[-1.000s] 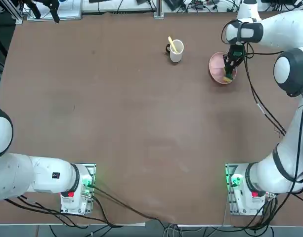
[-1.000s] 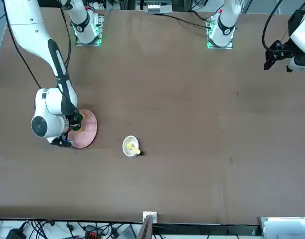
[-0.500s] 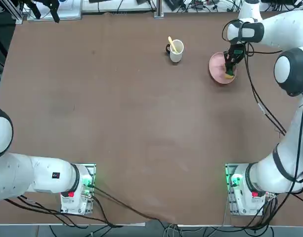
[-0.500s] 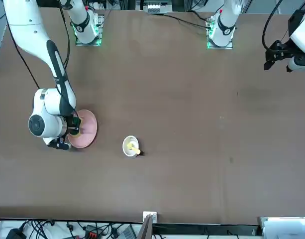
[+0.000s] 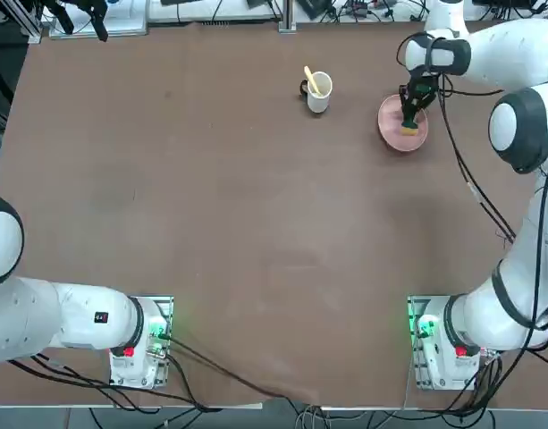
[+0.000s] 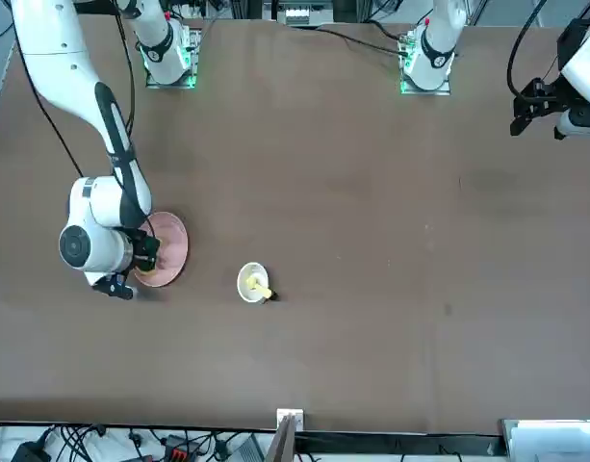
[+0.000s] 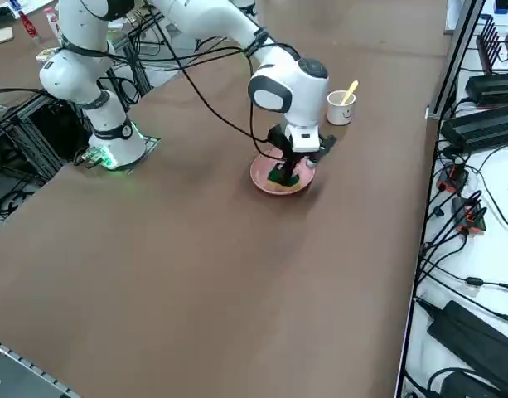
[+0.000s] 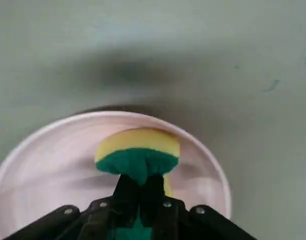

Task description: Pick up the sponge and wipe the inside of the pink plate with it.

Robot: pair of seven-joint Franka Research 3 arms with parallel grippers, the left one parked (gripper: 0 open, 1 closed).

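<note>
The right claw point(image 8: 139, 192) is clenched on the sponge point(image 8: 138, 155) and presses it inside the pink plate point(image 8: 48, 165). The plate stands on the worktop point(image 5: 220, 197), near the white mug point(image 5: 318, 92) with a yellow utensil point(image 5: 312, 79).

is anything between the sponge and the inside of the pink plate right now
Nothing visible does. The right end effector is shut on the sponge, which already sits over the inside of the pink plate. The white mug stands apart on the table, out of the way.
</note>
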